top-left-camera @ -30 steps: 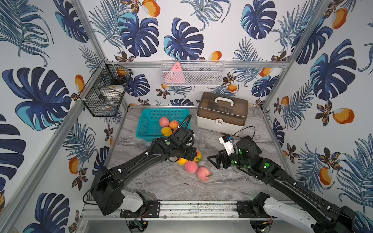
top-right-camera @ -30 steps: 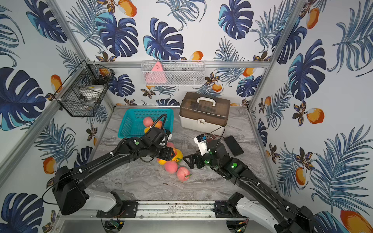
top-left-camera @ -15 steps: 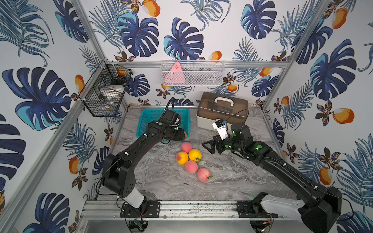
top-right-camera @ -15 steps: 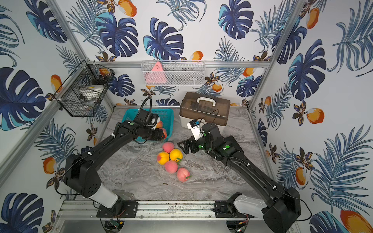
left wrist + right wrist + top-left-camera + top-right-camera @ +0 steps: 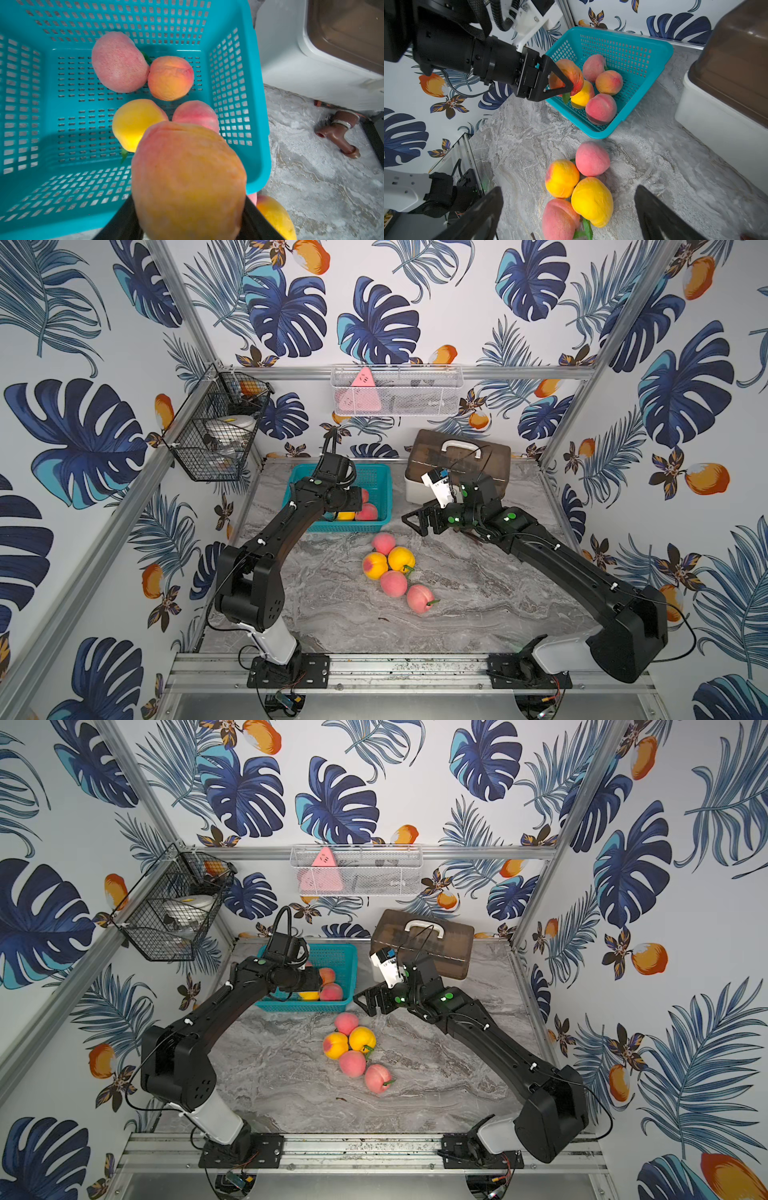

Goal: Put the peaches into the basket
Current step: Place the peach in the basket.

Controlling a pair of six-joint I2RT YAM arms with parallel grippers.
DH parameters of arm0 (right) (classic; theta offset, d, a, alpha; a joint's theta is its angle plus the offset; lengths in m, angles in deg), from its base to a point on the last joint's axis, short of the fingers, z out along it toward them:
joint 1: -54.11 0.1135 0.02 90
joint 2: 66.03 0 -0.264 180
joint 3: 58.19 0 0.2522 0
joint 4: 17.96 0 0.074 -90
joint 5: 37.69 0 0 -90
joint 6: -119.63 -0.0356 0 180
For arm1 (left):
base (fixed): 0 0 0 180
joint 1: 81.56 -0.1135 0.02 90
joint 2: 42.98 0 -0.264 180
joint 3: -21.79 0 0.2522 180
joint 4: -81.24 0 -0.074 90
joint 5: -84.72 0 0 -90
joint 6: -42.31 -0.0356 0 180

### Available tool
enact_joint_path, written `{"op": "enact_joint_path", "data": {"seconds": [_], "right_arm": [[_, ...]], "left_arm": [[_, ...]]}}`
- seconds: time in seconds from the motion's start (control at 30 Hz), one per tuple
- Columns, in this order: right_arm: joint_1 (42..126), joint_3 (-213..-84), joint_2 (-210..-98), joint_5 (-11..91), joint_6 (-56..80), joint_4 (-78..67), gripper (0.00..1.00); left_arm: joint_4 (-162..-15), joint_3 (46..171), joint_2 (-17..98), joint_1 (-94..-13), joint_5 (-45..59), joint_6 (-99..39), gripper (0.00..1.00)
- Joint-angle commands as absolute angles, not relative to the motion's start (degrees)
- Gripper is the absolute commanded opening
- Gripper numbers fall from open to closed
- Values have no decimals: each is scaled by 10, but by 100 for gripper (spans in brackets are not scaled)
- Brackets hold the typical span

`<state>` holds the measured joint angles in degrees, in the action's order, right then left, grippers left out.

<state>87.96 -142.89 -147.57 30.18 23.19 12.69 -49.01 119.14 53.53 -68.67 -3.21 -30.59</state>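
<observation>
1. The left end effector (image 5: pixel 564 80) is clenched on one orange-pink peach (image 5: pixel 187 182). It holds it in the air over the teal basket (image 5: pixel 260 116), above the fruit already inside.
2. The step in hand, as judged, is the drop. It is best to carry the peach a bit further in over bare basket floor, lower it close to the bottom, then let go. A release from height risks a bounce off the other fruit or over the rim.
3. The fingers should stay off the lattice wall on the way down. The basket looks light and likely slides if nudged.
4. The right end effector (image 5: pixel 411 526) is released, with its jaws wide and empty. It hovers above the surface (image 5: pixel 478 593), just beside the basket and near the loose peaches (image 5: pixel 401 559). It likely takes the next pick and should wait until the left end effector clears the basket.
5. Fruit count is ten in all: four stored peaches (image 5: pixel 170 78) in the basket, one gripped, and five loose in a tight cluster on the surface.
6. Other counts:
   - one teal basket
   - one black wire basket (image 5: pixel 212 439) on the side wall
   - one white mesh basket (image 5: pixel 395 393) on the back wall
   - one brown-lidded box (image 5: pixel 457 464) beside the teal basket
</observation>
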Motion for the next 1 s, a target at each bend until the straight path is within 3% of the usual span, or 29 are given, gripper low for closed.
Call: {"op": "enact_joint_path", "data": {"seconds": [0.0,0.43,0.97], "right_arm": [[880,-1442,-1484,282,241,108,100],[880,-1446,-1505,254,246,95,100],[874,-1453,-1531,228,251,89,100]], "left_arm": [[-532,1189,536,-695,-67,-289,56],[-589,1173,566,-705,-199,-284,56],[-612,1185,636,-737,-238,-270,56]]}}
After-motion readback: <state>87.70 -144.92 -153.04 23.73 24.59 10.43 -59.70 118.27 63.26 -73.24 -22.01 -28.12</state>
